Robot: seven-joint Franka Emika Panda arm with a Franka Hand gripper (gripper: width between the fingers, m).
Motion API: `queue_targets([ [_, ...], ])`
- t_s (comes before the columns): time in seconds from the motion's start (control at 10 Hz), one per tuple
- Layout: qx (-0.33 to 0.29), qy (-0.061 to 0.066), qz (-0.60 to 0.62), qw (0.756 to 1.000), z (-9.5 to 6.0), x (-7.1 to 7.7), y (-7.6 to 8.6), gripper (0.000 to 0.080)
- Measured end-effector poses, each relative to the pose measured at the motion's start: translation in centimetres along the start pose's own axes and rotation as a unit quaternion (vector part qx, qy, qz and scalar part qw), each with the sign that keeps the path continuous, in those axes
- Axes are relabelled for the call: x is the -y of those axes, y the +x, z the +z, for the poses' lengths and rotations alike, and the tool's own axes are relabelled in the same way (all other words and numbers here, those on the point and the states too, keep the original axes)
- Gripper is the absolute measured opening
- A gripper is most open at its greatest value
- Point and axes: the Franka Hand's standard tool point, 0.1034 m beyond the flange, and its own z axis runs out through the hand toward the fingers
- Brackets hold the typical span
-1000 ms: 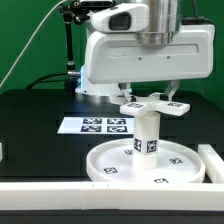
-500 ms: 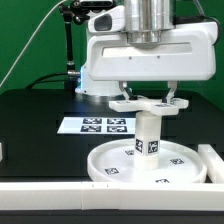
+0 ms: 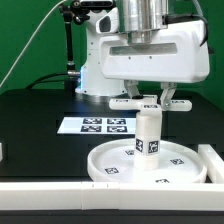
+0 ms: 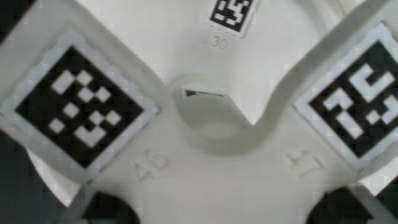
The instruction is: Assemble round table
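Note:
The large rimmed round disc [image 3: 108,166] lies flat on the black table. The short thick cylinder leg [image 3: 148,133] stands upright on its middle. The cross-shaped base piece [image 3: 127,101] sits level on top of the leg. My gripper [image 3: 150,98] comes straight down over it, with one finger on each side of the piece's middle, shut on it. In the wrist view the base piece [image 4: 196,125] fills the picture, with a square tag on each of two arms. My fingertips show at the bottom corners there.
The marker board [image 3: 93,125] lies flat behind the disc toward the exterior view's left. The white straight-edged border frame [image 3: 60,191] runs along the front and up the exterior view's right side [image 3: 212,162]. A dark stand with a cable is at the back.
My hand has turned about its vertical axis. The cross-shaped base piece has turned with it on top of the leg.

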Motion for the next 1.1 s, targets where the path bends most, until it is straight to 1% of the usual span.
queue_targets([
  [0.2, 0.014, 0.010, 0.128, 0.992, 0.05, -0.17, 0.08, 0.0455],
  [0.3, 0.018, 0.022, 0.194, 0.981, 0.04, -0.14, 0.28, 0.0455],
  [0.4, 0.015, 0.031, 0.235, 0.971, 0.05, 0.02, 0.40, 0.0455],
  [0.7, 0.019, 0.029, 0.322, 0.946, 0.04, 0.07, 0.37, 0.0455],
  [0.9, 0.020, 0.027, 0.313, 0.949, 0.01, 0.09, 0.29, 0.0455],
  [1.0, 0.028, 0.021, 0.297, 0.954, -0.27, 0.31, -0.01, 0.0600],
  [1.1, 0.033, 0.021, 0.286, 0.957, -0.70, 0.72, -0.09, 0.0634],
])
